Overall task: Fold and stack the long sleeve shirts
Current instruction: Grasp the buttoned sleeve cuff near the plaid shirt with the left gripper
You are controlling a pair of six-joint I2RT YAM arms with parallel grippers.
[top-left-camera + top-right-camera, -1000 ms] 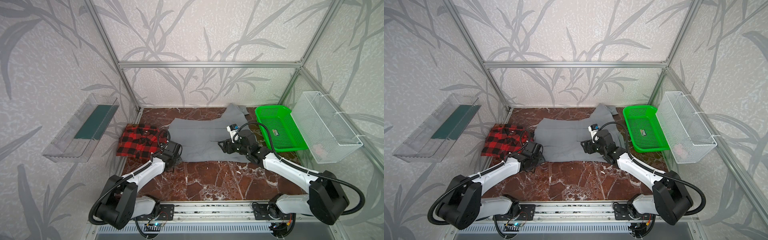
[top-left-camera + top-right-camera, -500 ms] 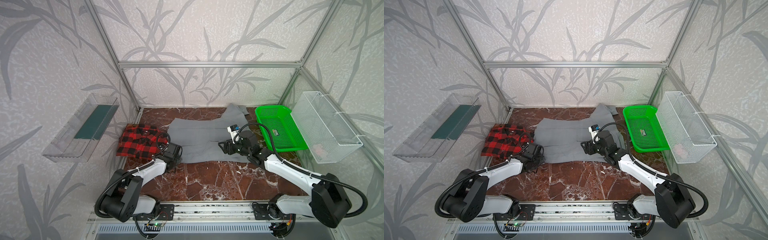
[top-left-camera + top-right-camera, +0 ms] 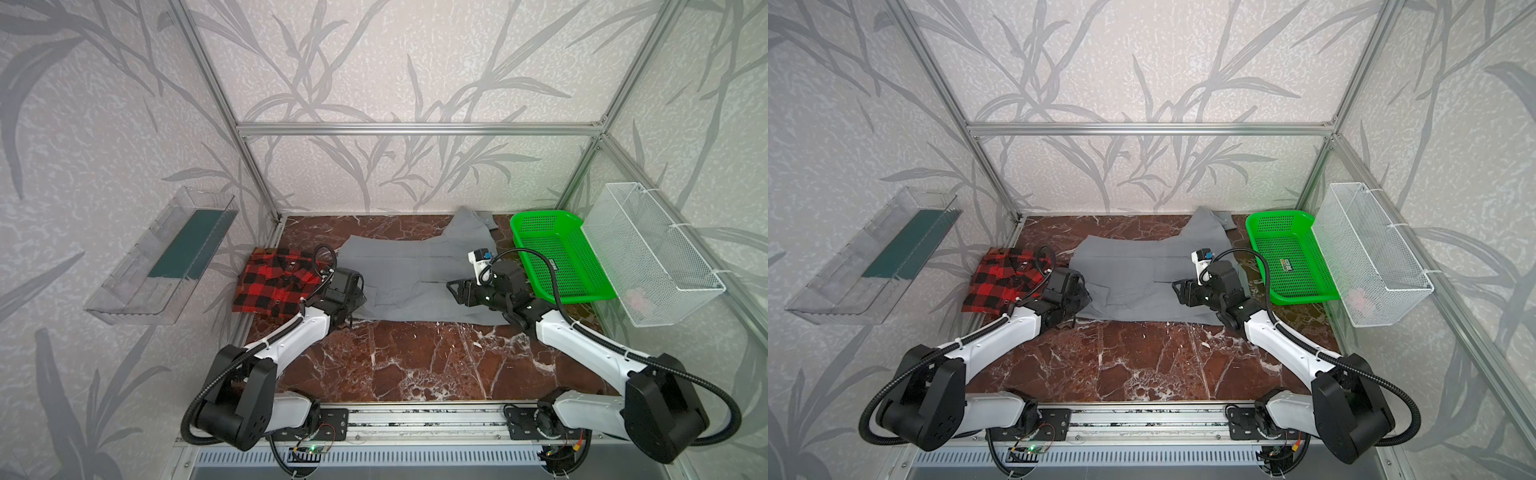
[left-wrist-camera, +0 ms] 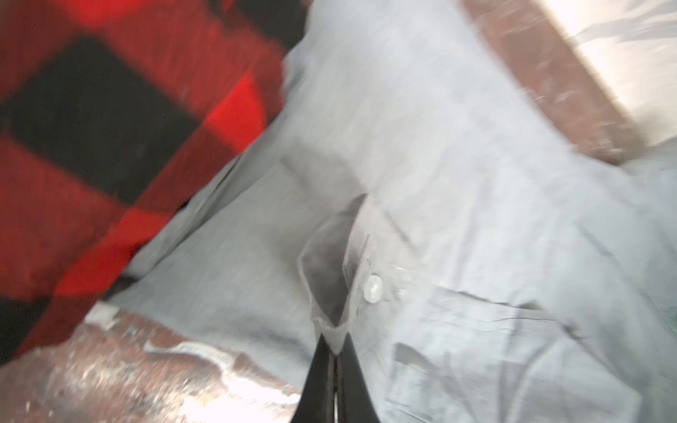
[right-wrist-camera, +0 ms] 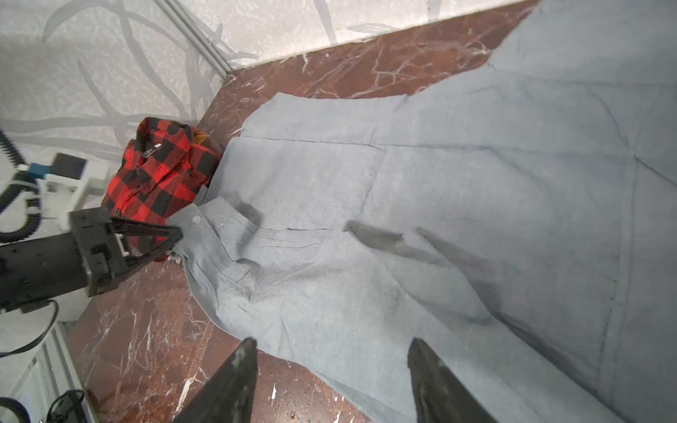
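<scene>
Since one second ago, my left jaws have closed from spread to pressed together; they now pinch a buttoned edge of the gray shirt at its left end. The gray shirt lies spread flat on the table, touching the folded plaid shirt to its left. My right jaws stand spread above the gray shirt's near edge, holding nothing.

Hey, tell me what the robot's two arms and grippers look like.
The left arm and right arm have glossy white link shells, bulky black joint housings and black ribbed cable hoses. The left gripper and right gripper are black, with tapered wedge-shaped fingers. A white camera block tops each wrist.
</scene>
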